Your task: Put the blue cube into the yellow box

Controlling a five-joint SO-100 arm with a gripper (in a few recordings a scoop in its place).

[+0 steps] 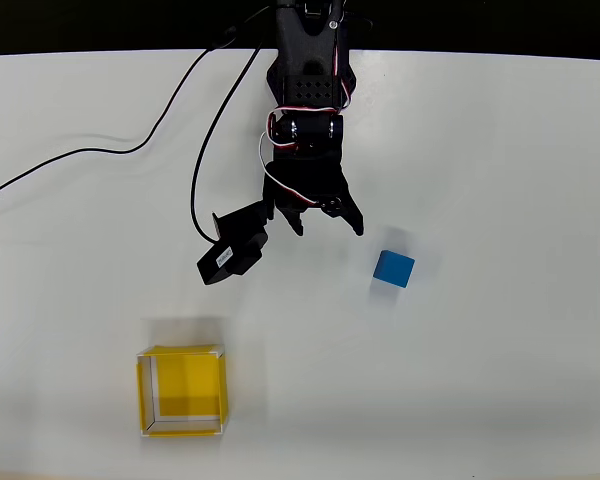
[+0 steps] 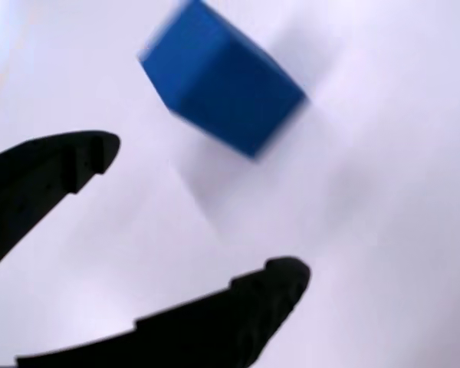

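The end effector (image 1: 330, 227) is seen in the overhead view with its jaws spread wide and nothing held between them. The blue cube (image 1: 394, 268) is observed on the white counter (image 1: 520, 180), just beyond the fingertips (image 2: 280, 280), apart from them. The yellow box (image 1: 181, 391) is located well apart, toward the lower left; no legible writing is noted.

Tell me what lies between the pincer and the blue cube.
Nothing: bare white table separates the open pincer from the blue cube in the overhead view.
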